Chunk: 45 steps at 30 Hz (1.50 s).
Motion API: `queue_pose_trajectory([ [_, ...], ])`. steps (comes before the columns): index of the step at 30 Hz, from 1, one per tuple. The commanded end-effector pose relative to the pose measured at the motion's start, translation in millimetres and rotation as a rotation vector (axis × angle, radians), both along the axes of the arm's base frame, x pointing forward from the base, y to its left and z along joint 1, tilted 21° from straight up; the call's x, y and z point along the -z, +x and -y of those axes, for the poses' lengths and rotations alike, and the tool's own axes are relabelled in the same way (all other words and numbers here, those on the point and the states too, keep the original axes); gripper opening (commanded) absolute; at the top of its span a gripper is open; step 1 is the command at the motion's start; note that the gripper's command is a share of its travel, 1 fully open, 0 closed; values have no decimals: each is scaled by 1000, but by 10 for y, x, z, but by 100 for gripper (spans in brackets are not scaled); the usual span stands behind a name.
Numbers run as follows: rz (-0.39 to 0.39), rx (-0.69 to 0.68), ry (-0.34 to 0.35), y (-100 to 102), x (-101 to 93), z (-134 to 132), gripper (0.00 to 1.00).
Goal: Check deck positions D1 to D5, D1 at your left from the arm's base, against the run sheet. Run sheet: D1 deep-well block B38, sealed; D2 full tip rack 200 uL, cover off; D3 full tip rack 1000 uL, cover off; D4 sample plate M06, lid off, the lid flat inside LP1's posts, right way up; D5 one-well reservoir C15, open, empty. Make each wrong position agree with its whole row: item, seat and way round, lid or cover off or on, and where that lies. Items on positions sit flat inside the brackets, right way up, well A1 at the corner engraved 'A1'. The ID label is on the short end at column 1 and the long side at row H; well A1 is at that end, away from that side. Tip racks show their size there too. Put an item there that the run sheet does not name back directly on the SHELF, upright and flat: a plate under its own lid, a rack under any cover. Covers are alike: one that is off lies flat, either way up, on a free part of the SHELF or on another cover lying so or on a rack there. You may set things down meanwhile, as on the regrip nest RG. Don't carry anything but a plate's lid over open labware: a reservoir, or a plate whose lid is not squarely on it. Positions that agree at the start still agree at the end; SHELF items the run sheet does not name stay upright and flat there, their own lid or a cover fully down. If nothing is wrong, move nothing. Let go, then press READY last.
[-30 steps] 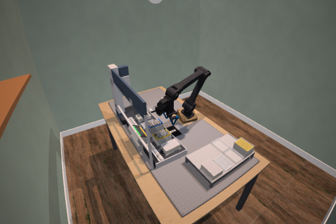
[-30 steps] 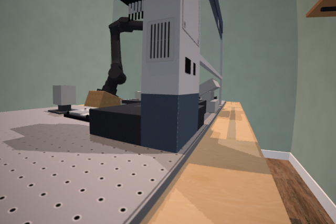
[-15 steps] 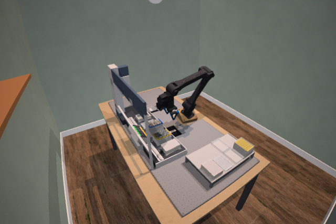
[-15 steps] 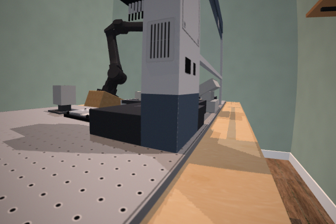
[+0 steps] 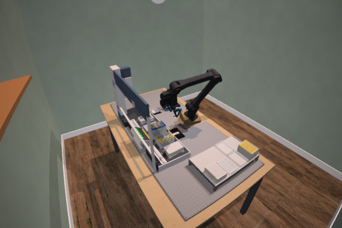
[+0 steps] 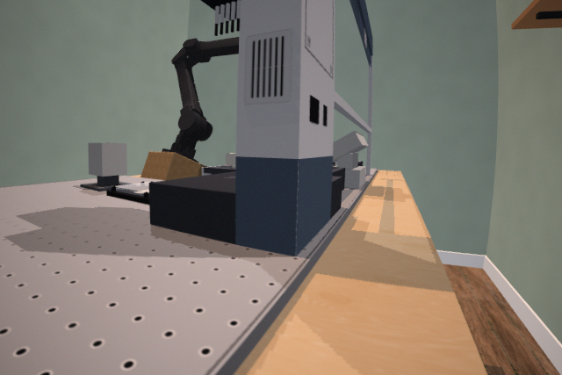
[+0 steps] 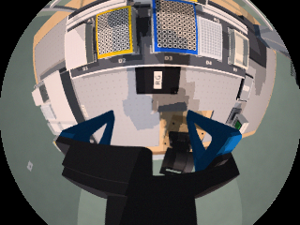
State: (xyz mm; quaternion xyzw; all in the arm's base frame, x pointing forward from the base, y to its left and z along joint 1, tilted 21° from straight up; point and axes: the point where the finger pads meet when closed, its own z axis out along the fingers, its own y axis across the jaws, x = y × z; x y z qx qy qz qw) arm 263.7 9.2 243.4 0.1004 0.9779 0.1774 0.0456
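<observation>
My gripper [image 5: 173, 110] is open and empty. It hangs above the grey plate in front of the deck row, near the arm's base [image 5: 190, 119]. Its blue fingers show in the wrist view [image 7: 153, 134], spread wide with nothing between them. The wrist view looks at the deck row: a white block [image 7: 77, 44] at the left, a yellow-framed tip rack [image 7: 114, 32], a blue-framed tip rack [image 7: 175, 25], a white plate [image 7: 209, 39] and a further item [image 7: 238, 47] at the right. In the top view the yellow rack [image 5: 164, 136], blue rack [image 5: 157, 125] and white block [image 5: 173, 149] stand under the gantry. Labels D2, D3, D4 and RG can be read.
A black nest [image 7: 157, 79] lies between gripper and deck, also in the top view [image 5: 176, 132]. The gantry beam [image 5: 131, 90] runs over the deck. The shelf [image 5: 223, 160] at the near right holds a yellow rack [image 5: 248, 147], white flat covers and plates. In the exterior view the gantry column [image 6: 284, 104] hides the gripper.
</observation>
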Motion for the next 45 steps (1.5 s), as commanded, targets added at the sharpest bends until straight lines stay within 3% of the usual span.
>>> queue_pose_trajectory([
  [1,33,-30,-7,-95,-31,113,100],
  [13,30,-30,-10,-412,140,430,100],
  [14,25,-30,-8,-408,150,432,100],
  [15,63,-28,-26,-276,-2,491,100],
  [16,101,-53,-40,-236,-105,394,100],
  [21,97,-32,-32,-215,-164,245,100],
  [22,49,-32,-14,-313,4,165,100],
  [24,102,-32,-29,-192,-222,101,100],
  [36,95,-31,-8,-109,-430,-487,100],
  [38,95,-31,-8,-109,-430,-487,100],
  [39,58,-32,-6,-162,-310,-535,100],
  [40,87,-31,-4,-85,-449,-586,100],
  [45,85,-31,3,-53,-539,-834,100],
])
